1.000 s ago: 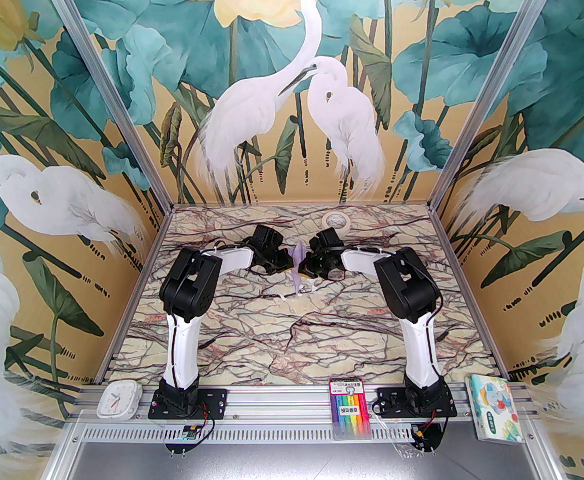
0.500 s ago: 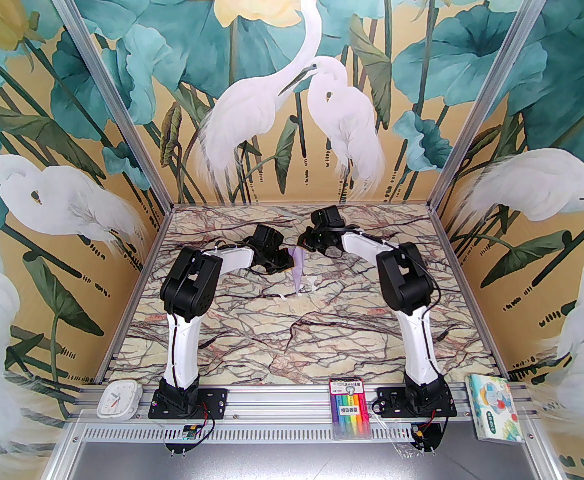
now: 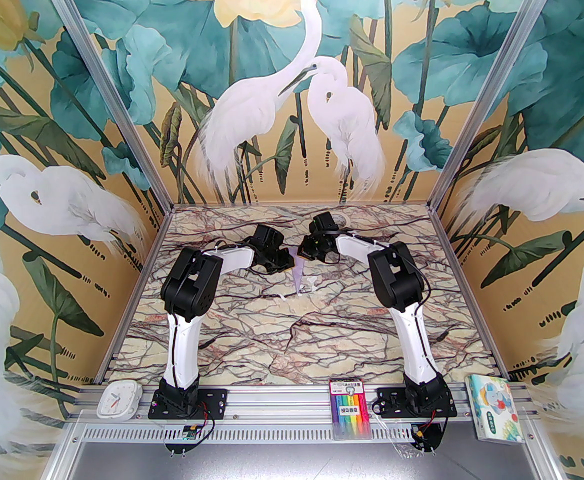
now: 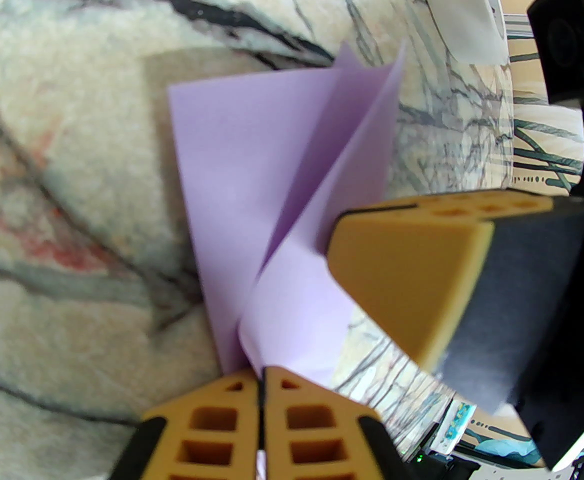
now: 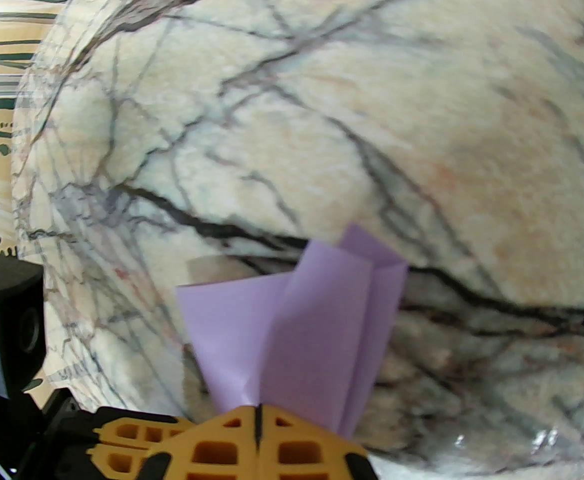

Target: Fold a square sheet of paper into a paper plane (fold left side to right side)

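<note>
The square sheet of paper is folded into a slim lavender paper plane [image 3: 298, 274] lying mid-table, pointed end toward me. My left gripper [image 3: 287, 260] is shut on its left side; in the left wrist view the orange fingertips [image 4: 236, 418] pinch the paper plane [image 4: 231, 168], whose flaps stand up. My right gripper [image 3: 303, 254] is shut, with its tips against the plane's far end. In the left wrist view its fingers [image 4: 402, 278] rest on a raised flap. In the right wrist view the right gripper [image 5: 257, 418] sits just at the edge of the paper plane [image 5: 297, 328].
A white tape roll [image 3: 343, 216] lies at the back, partly behind my right wrist, and shows in the left wrist view [image 4: 467, 18]. On the front rail sit a white clock [image 3: 117, 400], a marker pack [image 3: 351, 408] and a colourful tissue pack [image 3: 494, 408].
My right gripper lifted off toward the back, then came back down to the plane's far end, a little farther back than before. The left gripper kept its hold without moving.
</note>
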